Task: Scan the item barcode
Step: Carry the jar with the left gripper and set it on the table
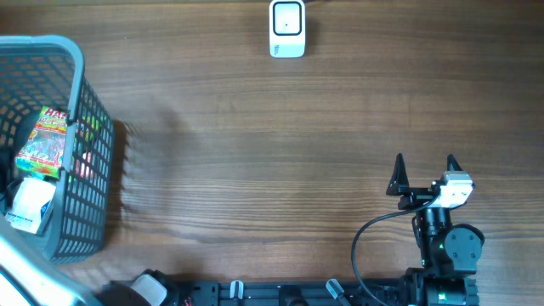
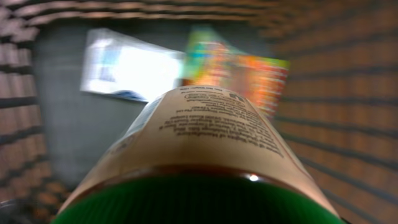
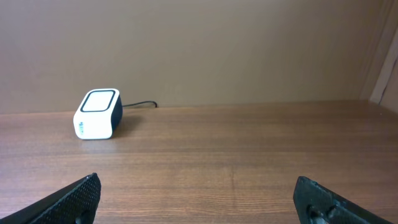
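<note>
Though blurred, bottle [image 2: 205, 134] before left jaws

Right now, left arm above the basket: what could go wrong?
1. The bottle fills the left wrist view and no fingers show, so the grip cannot be checked; its round body may slip.
2. The candy bag and white packet lie below it in the basket; it is already lifted clear of them.
3. Its label shows only text here, no barcode; it may need turning before reaching the scanner.
</note>
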Robot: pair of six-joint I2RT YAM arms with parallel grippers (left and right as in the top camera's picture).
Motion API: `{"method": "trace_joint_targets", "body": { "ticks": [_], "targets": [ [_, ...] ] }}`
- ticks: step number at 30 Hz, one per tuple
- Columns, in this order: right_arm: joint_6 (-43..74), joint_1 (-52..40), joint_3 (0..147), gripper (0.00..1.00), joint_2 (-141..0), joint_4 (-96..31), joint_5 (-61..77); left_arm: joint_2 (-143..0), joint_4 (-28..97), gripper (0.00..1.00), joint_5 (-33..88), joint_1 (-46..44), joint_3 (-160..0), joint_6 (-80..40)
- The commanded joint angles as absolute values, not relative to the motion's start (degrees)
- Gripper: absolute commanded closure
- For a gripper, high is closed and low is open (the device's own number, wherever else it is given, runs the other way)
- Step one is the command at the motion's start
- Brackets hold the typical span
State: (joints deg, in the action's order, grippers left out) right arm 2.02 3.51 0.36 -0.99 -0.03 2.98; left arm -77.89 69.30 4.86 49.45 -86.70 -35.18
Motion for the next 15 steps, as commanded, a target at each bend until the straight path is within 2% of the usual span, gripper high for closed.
{"method": "trace_joint_targets", "body": {
  "ticks": [1,2,5,8,12,15],
  "targets": [
    [1.5,3.3,0.3,0.00,-0.4,0.1,3.9,-68.9,68.4,0.39,21.3,44.2,-93.5,-33.5],
    [1.5,3.3,0.3,0.00,-0.4,0.1,3.9,-67.2,67.7,0.40,21.2,41.5,-94.2,-33.9],
    [1.5,3.3,0.3,0.00,-0.4,0.1,3.9,-62.2,64.6,0.43,20.6,23.3,-94.5,-36.8],
    [1.5,3.3,0.3,0.00,-0.4,0.1,3.9,-65.2,66.1,0.43,7.7,1.5,-94.5,-41.9],
    [1.5,3.3,0.3,0.00,-0.4,0.1,3.9,-77.7,66.2,0.42,-7.9,-21.3,-94.5,-55.2],
    [1.5,3.3,0.3,0.01,-0.4,0.1,3.9,-91.3,65.8,0.41,-11.0,-30.7,-94.5,-66.5]
  ]
}}
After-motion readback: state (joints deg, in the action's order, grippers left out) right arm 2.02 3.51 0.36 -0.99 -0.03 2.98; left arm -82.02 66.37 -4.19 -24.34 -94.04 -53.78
